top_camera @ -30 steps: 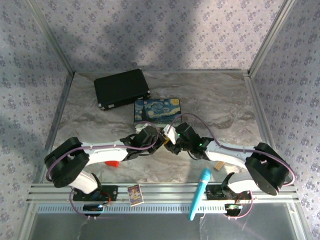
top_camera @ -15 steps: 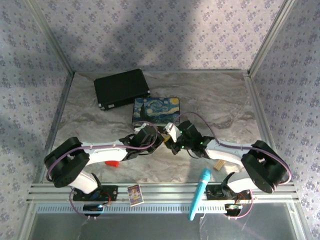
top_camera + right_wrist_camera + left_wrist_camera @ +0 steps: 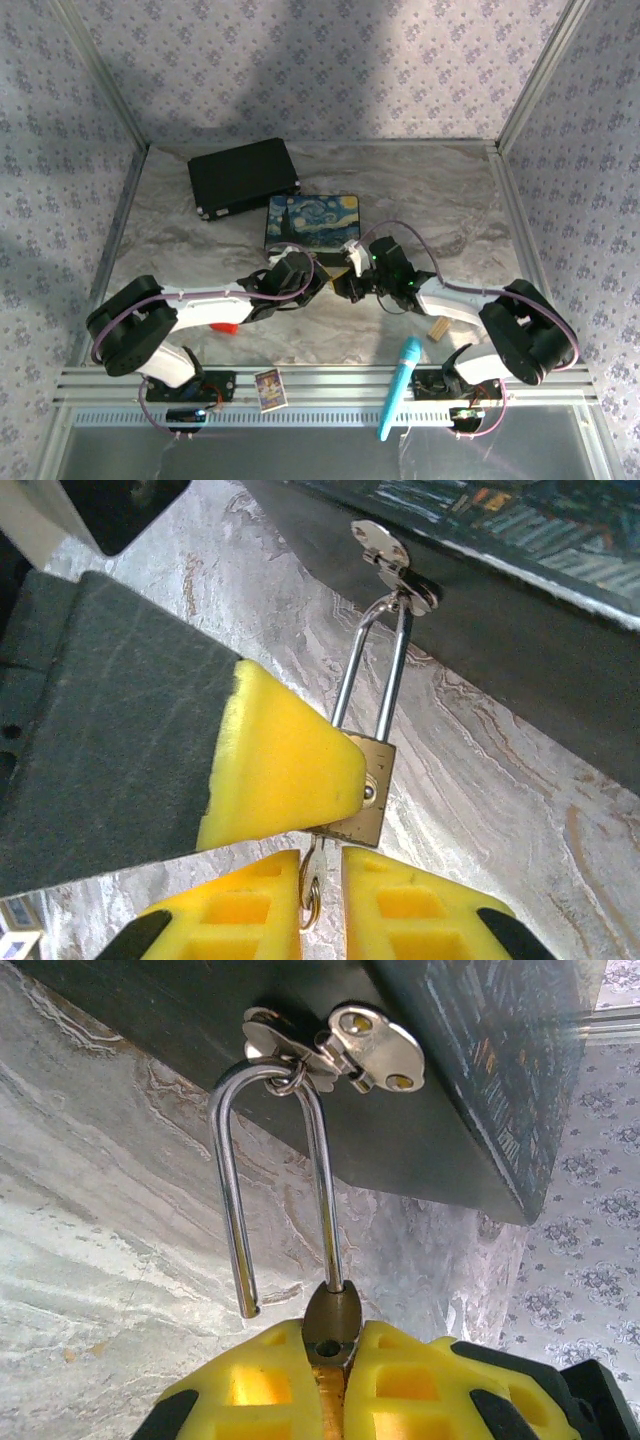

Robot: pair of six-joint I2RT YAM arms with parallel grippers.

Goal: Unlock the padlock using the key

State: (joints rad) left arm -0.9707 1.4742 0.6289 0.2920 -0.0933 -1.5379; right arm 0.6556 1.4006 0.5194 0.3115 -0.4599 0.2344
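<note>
The brass padlock (image 3: 335,1322) is clamped by its body between the yellow fingers of my left gripper (image 3: 335,1352), which is shut on it. Its silver shackle (image 3: 228,1190) stands open: one leg hangs free of the body and the loop still hooks the hasp (image 3: 335,1045) of the painted tin box (image 3: 313,220). In the right wrist view the key (image 3: 312,880) sticks into the bottom of the padlock (image 3: 368,795). My right gripper (image 3: 322,868) is closed to a narrow slot round the key and its ring. The two grippers meet just in front of the box (image 3: 338,276).
A black case (image 3: 243,177) lies at the back left. A tan wooden block (image 3: 437,329) and a blue marker (image 3: 398,388) lie near the right arm's base. A red object (image 3: 226,326) and a small card (image 3: 268,388) lie near the left base.
My right wrist has swung to the right and turned while its fingertips stayed at the padlock. The left gripper has held its place.
</note>
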